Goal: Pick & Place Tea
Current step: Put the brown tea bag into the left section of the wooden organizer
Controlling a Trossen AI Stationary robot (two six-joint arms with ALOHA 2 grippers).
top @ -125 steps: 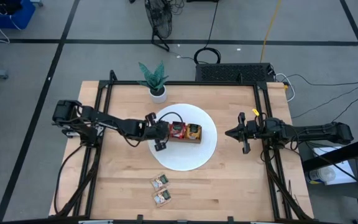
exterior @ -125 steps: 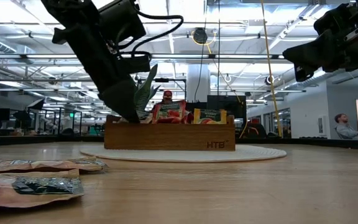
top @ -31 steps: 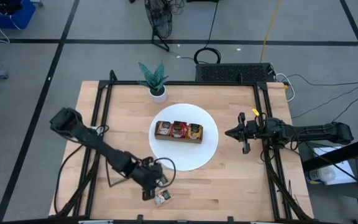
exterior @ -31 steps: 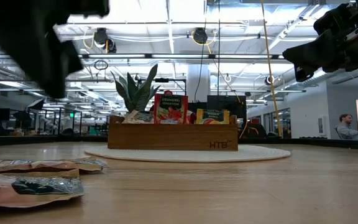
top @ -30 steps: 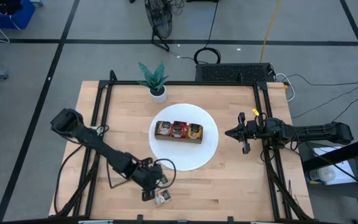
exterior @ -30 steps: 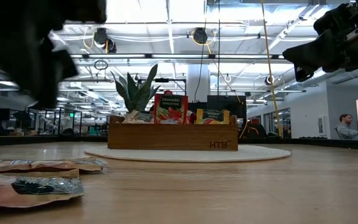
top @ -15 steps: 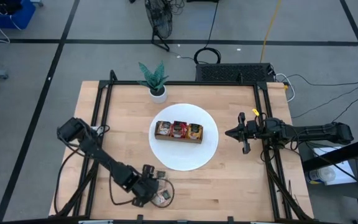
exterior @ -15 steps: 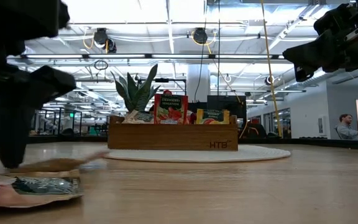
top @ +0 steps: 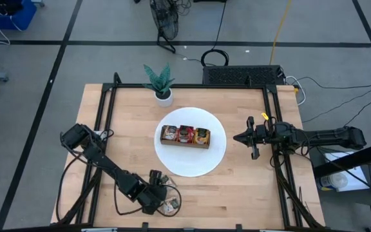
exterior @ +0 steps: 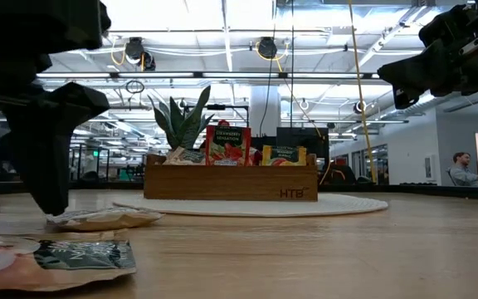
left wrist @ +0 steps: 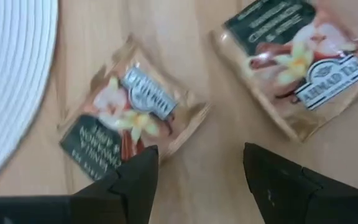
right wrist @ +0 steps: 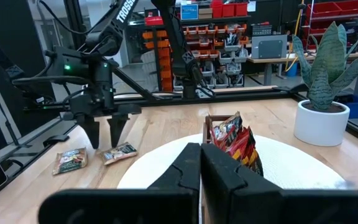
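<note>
Tea sachet (left wrist: pixel 133 116) lies directly ahead of our open left gripper (left wrist: pixel 197 186), its corner pointing between the fingers. We keep the shut right gripper (top: pixel 252 143) far off at the frame's right.

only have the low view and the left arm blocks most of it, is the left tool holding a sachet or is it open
observer: open and empty. The left tool hangs over one sachet, the one nearer the plate.
operator: do the two loose ones touch
observer: no, the other sachet lies apart, with bare wood between them.
operator: right arm in the way
observer: no, the right tool is shut and waits off the plate, toward the table's right side.
</note>
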